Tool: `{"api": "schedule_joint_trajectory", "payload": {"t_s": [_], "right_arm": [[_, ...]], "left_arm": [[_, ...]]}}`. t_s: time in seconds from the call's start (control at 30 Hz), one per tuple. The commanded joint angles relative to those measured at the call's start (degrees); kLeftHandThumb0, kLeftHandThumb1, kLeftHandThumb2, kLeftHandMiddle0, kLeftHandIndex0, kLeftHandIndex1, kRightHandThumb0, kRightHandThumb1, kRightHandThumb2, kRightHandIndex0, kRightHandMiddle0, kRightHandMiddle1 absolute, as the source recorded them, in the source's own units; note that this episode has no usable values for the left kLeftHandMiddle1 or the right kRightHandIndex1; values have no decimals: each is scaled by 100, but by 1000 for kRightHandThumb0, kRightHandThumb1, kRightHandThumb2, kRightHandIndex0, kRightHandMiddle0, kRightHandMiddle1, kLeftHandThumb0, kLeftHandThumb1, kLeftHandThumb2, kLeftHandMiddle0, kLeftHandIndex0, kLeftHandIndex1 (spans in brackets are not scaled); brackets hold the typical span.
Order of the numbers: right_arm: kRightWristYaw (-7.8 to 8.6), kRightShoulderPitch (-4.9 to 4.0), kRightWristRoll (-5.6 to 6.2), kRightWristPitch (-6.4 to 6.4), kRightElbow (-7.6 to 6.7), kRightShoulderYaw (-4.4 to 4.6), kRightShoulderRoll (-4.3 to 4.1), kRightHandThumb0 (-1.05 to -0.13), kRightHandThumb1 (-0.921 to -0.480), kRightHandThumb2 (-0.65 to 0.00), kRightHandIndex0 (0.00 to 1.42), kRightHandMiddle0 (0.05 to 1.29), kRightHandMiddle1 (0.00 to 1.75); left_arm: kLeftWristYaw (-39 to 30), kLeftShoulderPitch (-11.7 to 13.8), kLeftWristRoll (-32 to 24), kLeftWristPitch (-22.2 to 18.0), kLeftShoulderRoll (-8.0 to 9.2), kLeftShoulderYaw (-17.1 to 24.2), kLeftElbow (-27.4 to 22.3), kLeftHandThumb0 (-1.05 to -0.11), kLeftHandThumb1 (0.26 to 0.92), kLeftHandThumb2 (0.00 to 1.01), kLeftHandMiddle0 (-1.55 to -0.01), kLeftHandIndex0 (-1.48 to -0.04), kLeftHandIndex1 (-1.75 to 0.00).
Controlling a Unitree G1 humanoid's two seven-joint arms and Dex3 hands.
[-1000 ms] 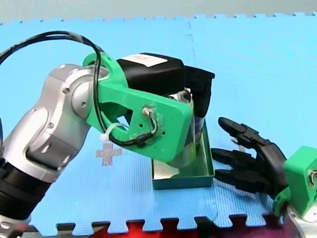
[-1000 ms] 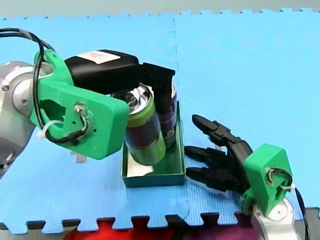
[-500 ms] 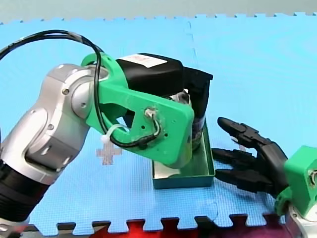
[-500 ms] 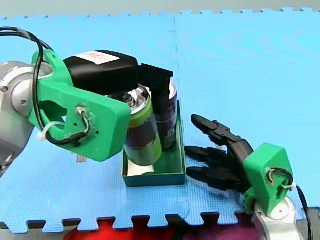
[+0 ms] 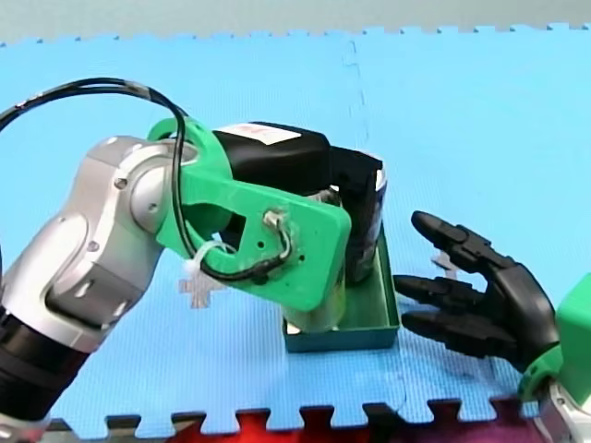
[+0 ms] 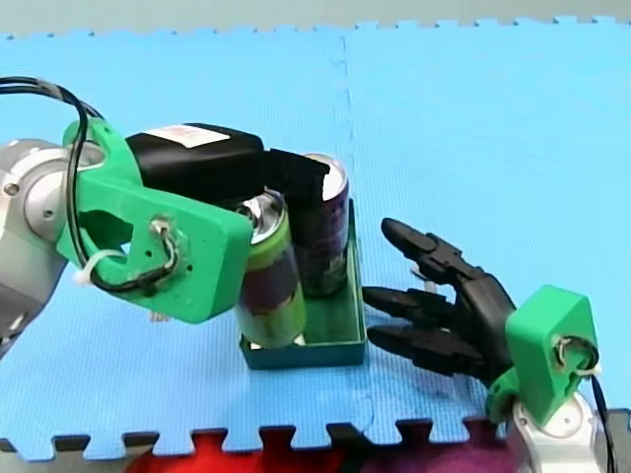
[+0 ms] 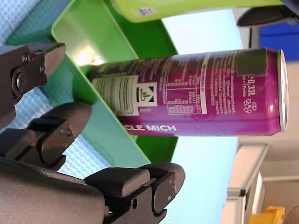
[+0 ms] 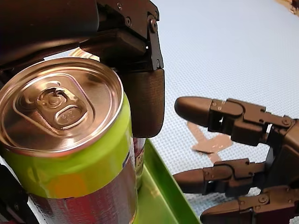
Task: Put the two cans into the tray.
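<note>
In the near end of the tray, the green can stands upright in my left hand. My fingers are closed around its upper wall, just under the rim. Its base looks to be down on the tray floor, but the tray's wall hides the contact, so I cannot be sure it is seated.

It is a thin, smooth metal shell, stiff at the rim, easy to dent mid-body, and slick. The tab is unopened, so I judge it full and fairly heavy. A high, firm grip near the shoulder suits it, without crushing.

At its 1 to 2 o'clock the purple can stands in the tray, just beside it. My right hand holds nothing, fingers uncurled, over the blue mat at the tray's 3 o'clock.
</note>
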Motion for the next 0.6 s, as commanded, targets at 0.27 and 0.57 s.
{"api": "schedule_joint_trajectory", "payload": {"t_s": [0.27,0.57], "right_arm": [[214,0,289,73,-47,-110,82,-655,-781,0,976,342,0],[43,-30,162,-66,26,-89,101,-695,-782,0,975,614,45]], "left_arm": [[86,184,-164,-172,75,113,57,-364,879,8,-931,-551,-1746],[191,364,-263,-291,72,164,121,-357,882,9,-932,-554,-1746]]}}
